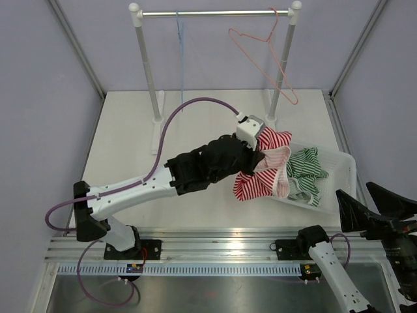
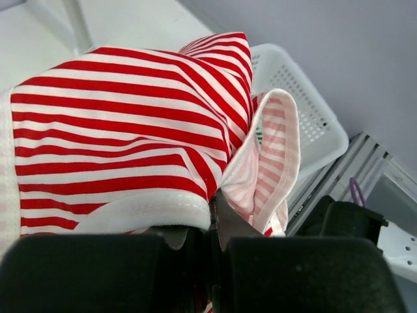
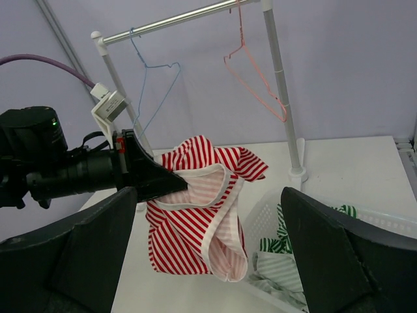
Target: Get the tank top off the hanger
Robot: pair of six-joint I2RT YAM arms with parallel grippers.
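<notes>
The left gripper (image 1: 255,155) is clamped on the white hem of the tank top (image 1: 260,179), which hangs in the air off either hanger, at the 9 o'clock rim of the basket (image 1: 345,171). The left wrist view shows the grip itself: dark jaws pinched tight on the folded binding, with red and white stripes filling the picture and the paler inside of the knit turned out. The right wrist view shows from the side how the cloth droops in loose folds below the jaws. The basket is white perforated plastic and holds a crumpled green-striped garment (image 1: 307,166). Its near rim is cut off in the wrist views.

On the chrome rail (image 1: 208,12) at 12 o'clock, a thin pink wire hanger (image 3: 283,116) hangs bare and tilted. The blue hanger (image 1: 182,59) appears edge-on from above, and its triangle shape shows only in the right wrist view.

The right gripper (image 1: 371,205) is spread wide and holds nothing, at 4 o'clock beyond the bench (image 1: 195,124) edge. The frame edge partly crops its arm.
</notes>
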